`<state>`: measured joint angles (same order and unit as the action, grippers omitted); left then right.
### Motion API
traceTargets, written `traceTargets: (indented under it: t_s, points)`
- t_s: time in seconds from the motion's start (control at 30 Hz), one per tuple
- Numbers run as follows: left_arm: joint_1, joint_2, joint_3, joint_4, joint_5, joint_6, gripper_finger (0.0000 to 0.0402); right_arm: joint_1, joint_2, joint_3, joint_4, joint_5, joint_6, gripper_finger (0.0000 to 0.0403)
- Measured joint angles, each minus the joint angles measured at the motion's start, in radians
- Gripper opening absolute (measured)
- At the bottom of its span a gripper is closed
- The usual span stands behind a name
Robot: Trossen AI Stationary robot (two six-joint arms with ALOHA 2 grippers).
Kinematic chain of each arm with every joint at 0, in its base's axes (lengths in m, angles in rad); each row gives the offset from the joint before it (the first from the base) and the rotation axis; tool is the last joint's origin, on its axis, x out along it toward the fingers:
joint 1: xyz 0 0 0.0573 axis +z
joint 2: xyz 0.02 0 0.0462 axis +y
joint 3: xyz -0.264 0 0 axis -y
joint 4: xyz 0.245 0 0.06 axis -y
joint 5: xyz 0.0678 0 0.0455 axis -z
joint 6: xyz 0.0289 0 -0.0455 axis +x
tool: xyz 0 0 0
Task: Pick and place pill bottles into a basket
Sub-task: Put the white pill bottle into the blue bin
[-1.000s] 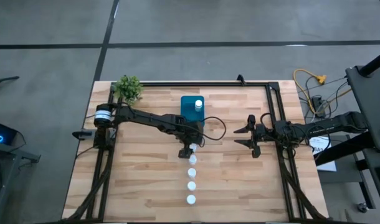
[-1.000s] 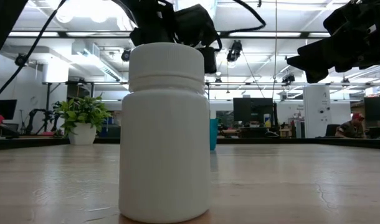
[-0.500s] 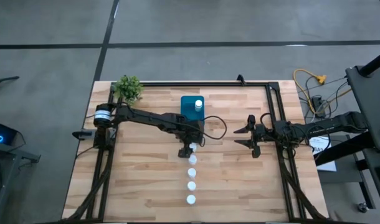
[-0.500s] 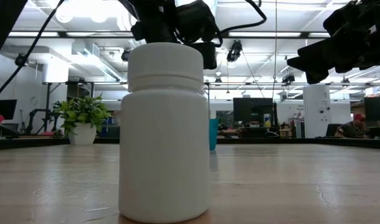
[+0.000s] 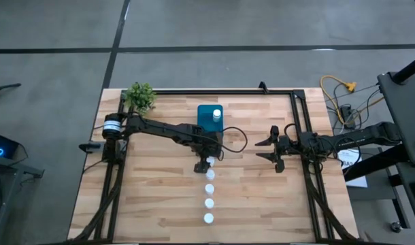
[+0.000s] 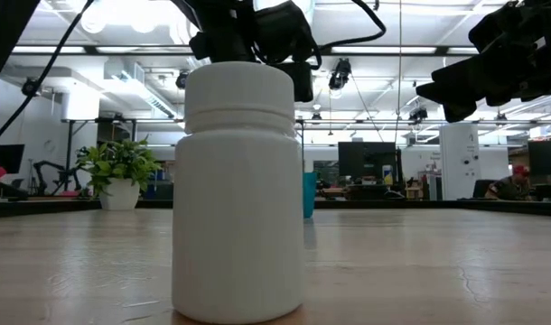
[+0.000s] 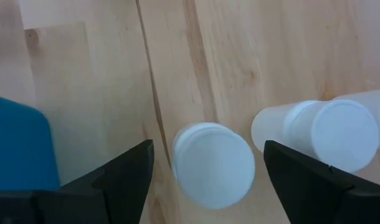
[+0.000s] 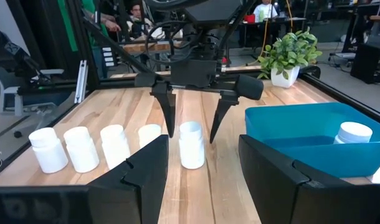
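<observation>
Five white pill bottles stand upright in a row on the wooden table, from the far one to the near one. The near one fills the low view. One more bottle stands inside the teal basket at the far middle. My left gripper is open and points down over the far bottle of the row. Its fingers stand on either side of that bottle's top, with a gap on each side. My right gripper is open and empty, right of the row.
A small green potted plant stands at the table's far left corner. A black frame rail runs along the far edge and the sides. Bare wood lies left and right of the bottle row. People and desks show in the room beyond.
</observation>
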<state>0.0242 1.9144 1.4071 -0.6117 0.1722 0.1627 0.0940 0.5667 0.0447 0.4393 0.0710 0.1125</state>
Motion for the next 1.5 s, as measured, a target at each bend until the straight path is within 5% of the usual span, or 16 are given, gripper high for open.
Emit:
traceTargets:
  t_s: [0.5, 1.13, 1.5]
  points:
    - [0.000, -0.001, 0.000, -0.014, 0.006, 0.000, 0.0142, 0.000, 0.000, 0.000, -0.001, 0.000, -0.001, 0.0185]
    - [0.000, -0.072, 0.019, -0.030, -0.005, 0.063, 0.0143, 0.000, 0.000, 0.000, -0.018, 0.000, 0.000, 0.0185]
    - [0.036, -0.187, 0.020, -0.043, -0.182, 0.115, 0.0143, 0.000, -0.001, 0.000, -0.025, 0.000, 0.011, 0.0185]
